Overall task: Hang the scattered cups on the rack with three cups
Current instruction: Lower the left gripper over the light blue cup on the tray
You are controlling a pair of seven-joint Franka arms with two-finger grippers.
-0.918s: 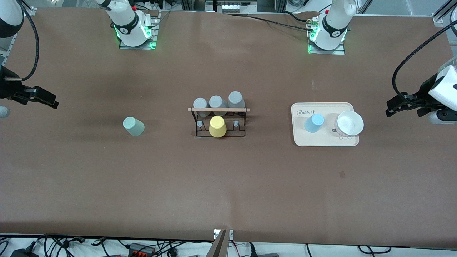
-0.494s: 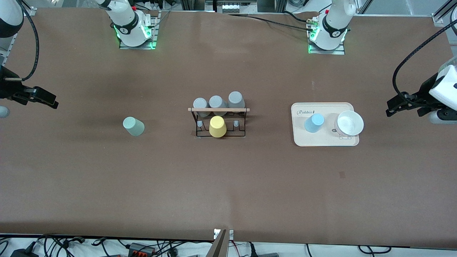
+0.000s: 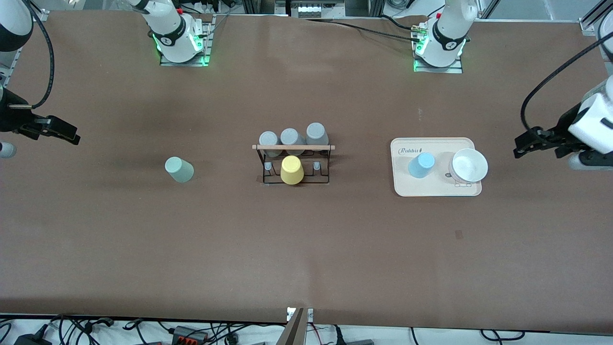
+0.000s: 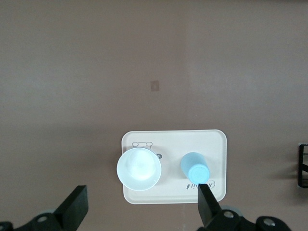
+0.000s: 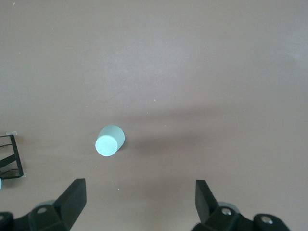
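Mint cup (image 3: pixel 179 169) inverted on surface (image 3: pixel 306 249); blue cup (image 3: pixel 421 165) on tray (image 3: pixel 433 190); rack (image 3: pixel 295 163) between. Left end effector (image 4: pixel 142 209) and right end effector (image 5: pixel 139 199) both spread, empty, at surface ends.

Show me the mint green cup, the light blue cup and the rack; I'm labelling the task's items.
mint green cup (image 3: pixel 179 169), front view, on its side wall.
light blue cup (image 3: pixel 421 165), front view, on its upturned base.
rack (image 3: pixel 293 147), front view, on its wooden rod.
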